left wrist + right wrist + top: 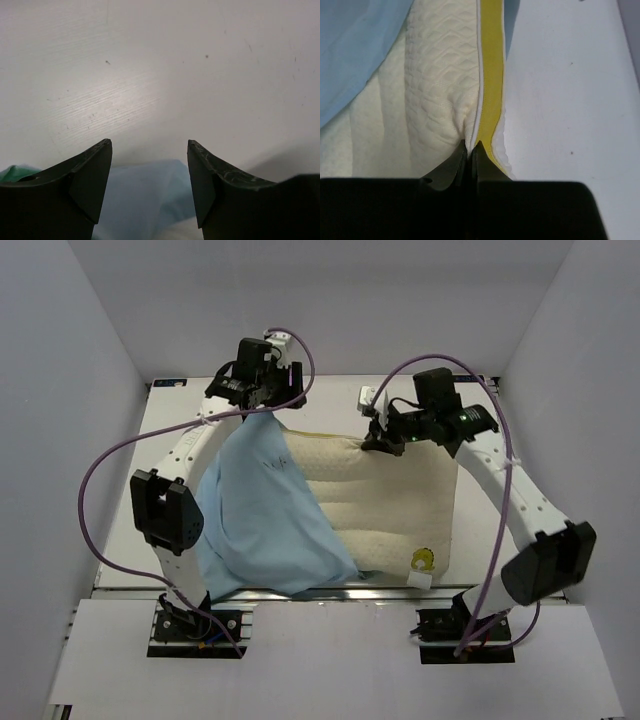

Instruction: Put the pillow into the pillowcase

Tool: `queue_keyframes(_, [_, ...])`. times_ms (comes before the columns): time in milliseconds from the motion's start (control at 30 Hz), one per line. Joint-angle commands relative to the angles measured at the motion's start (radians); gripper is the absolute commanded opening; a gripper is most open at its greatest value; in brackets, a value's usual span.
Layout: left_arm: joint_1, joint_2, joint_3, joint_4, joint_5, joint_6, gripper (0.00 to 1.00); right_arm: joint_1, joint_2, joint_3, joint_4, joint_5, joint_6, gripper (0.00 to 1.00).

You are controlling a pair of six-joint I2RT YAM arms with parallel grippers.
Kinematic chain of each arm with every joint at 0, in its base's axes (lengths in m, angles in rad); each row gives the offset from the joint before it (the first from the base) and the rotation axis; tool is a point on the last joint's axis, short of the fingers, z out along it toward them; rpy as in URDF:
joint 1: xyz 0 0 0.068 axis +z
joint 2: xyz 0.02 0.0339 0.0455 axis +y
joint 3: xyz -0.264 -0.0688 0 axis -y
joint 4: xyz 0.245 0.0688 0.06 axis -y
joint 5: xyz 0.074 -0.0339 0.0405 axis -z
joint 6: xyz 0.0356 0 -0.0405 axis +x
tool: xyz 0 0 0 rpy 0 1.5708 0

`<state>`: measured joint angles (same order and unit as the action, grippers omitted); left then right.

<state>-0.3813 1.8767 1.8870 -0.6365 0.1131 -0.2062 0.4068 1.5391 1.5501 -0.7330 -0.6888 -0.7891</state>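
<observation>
Between the right jaws, pillow [440, 75] edge.

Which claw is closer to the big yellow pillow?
Right. The right claw pinches the pillow's far edge; the left claw hovers open over the blue pillowcase at the far-left corner.

The scene is lit brightly and evenly from above. A soft glare is seen on the white surface [150, 95] in the left wrist view, where the near dark fingers [75, 190] are rendered slightly blurred
</observation>
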Motion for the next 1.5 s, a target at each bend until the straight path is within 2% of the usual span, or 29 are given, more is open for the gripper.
queue_keyframes(0, [-0.001,-0.077,-0.089,0.003,0.092,0.145,0.71,0.042,-0.100,-0.100,0.116,0.076,0.007,0.00])
queue_keyframes(200, [0.001,-0.198,-0.173,0.012,0.132,0.180,0.72,0.164,-0.288,-0.326,0.294,0.291,0.025,0.00])
queue_keyframes(233, [0.001,-0.261,-0.215,0.020,0.132,0.173,0.73,0.174,-0.304,-0.355,0.313,0.322,0.033,0.00])
queue_keyframes(433, [0.001,-0.491,-0.240,0.015,0.086,0.113,0.76,0.181,-0.381,-0.424,0.363,0.377,0.062,0.00])
queue_keyframes(567, [0.001,-0.559,-0.221,-0.044,0.024,0.131,0.79,0.222,-0.442,-0.462,0.386,0.409,0.057,0.00])
queue_keyframes(700, [-0.001,-0.574,-0.262,-0.118,0.034,0.182,0.80,0.297,-0.481,-0.460,0.371,0.475,0.033,0.00])
queue_keyframes(867, [-0.001,-0.597,-0.327,-0.123,0.112,0.270,0.82,0.372,-0.505,-0.443,0.322,0.534,-0.001,0.00])
queue_keyframes(1067, [-0.001,-0.597,-0.302,-0.144,0.144,0.349,0.84,0.386,-0.514,-0.395,0.239,0.462,-0.038,0.00])
queue_keyframes(1267, [-0.001,-0.557,-0.276,-0.224,0.194,0.349,0.83,0.386,-0.554,-0.436,0.213,0.408,-0.067,0.00])
queue_keyframes(1467, [0.001,-0.557,-0.310,-0.207,0.192,0.349,0.83,0.394,-0.577,-0.447,0.179,0.362,-0.094,0.00])
